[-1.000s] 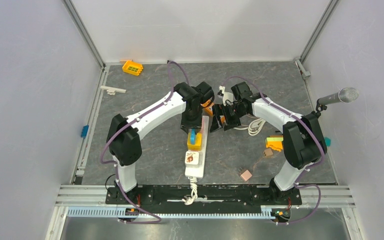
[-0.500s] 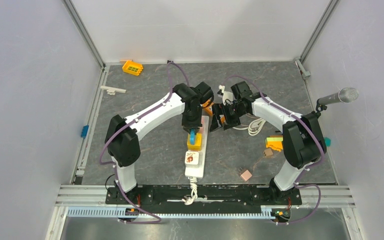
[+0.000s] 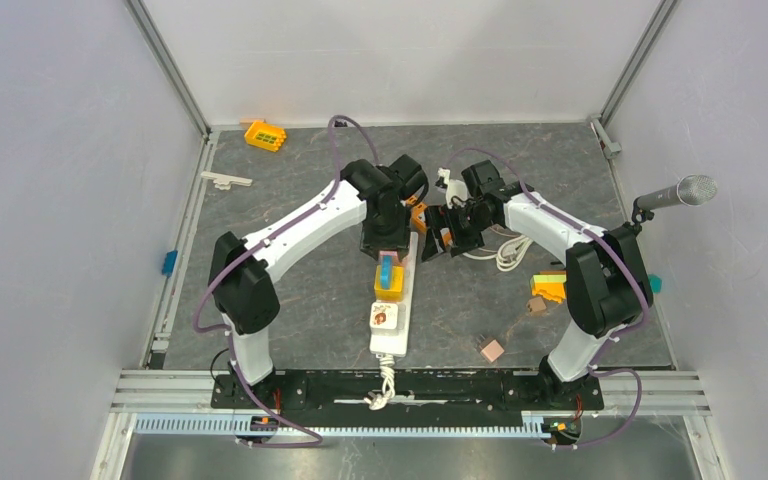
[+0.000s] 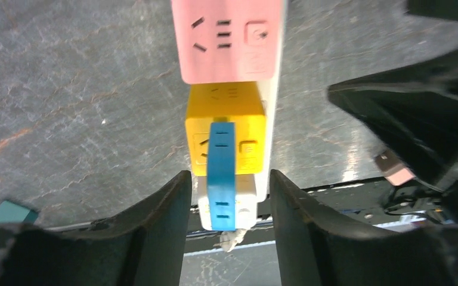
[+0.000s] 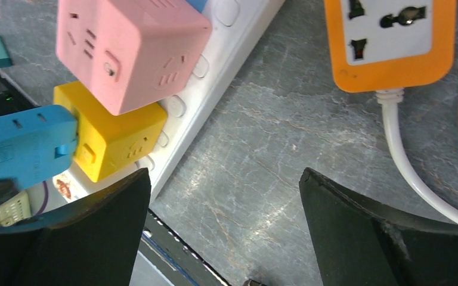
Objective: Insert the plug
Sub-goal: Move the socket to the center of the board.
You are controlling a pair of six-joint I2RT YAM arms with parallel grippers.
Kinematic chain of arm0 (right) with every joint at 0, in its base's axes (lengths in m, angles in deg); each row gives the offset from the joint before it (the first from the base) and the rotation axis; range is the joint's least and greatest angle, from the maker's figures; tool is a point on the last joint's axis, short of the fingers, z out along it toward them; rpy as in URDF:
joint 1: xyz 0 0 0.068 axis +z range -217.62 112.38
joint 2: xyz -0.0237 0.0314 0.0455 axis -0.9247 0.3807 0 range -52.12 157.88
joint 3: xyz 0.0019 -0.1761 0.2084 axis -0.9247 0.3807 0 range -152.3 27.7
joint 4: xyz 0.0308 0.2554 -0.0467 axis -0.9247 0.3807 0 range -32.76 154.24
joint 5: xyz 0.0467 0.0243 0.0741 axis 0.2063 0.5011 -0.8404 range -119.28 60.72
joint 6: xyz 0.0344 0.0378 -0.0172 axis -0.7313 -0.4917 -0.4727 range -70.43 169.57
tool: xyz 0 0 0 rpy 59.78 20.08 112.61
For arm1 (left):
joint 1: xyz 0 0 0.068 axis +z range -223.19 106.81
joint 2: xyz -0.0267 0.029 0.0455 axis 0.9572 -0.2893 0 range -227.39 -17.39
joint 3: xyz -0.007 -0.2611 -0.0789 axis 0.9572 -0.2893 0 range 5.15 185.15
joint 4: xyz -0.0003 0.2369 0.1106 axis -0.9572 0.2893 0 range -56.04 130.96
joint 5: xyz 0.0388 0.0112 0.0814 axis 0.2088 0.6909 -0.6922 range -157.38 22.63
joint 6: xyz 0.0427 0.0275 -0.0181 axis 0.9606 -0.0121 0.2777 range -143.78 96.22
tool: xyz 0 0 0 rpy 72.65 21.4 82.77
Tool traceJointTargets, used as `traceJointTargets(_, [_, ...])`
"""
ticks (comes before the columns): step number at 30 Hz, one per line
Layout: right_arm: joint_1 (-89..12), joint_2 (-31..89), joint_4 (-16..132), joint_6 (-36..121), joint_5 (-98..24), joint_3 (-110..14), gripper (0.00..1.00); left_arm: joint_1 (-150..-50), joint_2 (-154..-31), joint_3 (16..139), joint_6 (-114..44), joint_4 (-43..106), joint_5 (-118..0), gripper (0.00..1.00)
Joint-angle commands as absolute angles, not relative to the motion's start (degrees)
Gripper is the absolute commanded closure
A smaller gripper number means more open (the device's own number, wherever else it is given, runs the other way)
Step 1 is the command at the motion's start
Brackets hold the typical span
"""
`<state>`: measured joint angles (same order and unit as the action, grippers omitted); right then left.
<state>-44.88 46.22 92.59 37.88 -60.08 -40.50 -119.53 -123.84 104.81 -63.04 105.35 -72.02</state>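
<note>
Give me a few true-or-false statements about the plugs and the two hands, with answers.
1. The blue plug sits on top of the yellow cube. True.
2. The left hand is squeezing the blue plug tightly. False: its fingers stand on either side of the plug, with a gap showing on each side.
3. The right hand is open and holds nothing. True.
4. The pink cube lies on the table, well away from the white power strip. False: it sits on the strip, right beside the yellow cube.
</note>
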Motion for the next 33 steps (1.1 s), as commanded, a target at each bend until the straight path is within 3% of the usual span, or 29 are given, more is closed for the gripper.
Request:
traceJointTargets(1, [-45.1,44.5,94.7,40.4,-55.8,-42.8,0.02,-119.5,-122.9,112.4,-61.5,105.5,-72.2,0.37])
traceJointTargets(3, [-45.2,44.1,95.5,41.0,-54.3,-42.7,0.02,-119.5,-122.9,114.7,-61.1,105.5,-71.7,0.31])
traceJointTargets(9, [-45.1,43.5,95.2,40.7,-54.3,-40.6,0.02,-119.5,-121.1,116.4,-59.5,102.9,-69.6,0.25])
traceJointTargets(20, [-43.6,48.1,93.4,39.8,-58.4,-38.8,0.04,-119.4,-112.1,110.2,-58.3,93.8,-70.1,0.21])
traceJointTargets(25, [-41.5,51.5,91.0,38.6,-60.7,-39.5,0.10,-119.4,-108.4,106.5,-59.2,90.8,-71.1,0.20])
traceJointTargets(33, [-35.9,62.3,88.7,36.4,-66.3,-47.4,0.31,-119.4,-104.9,105.0,-59.4,90.0,-72.6,0.18])
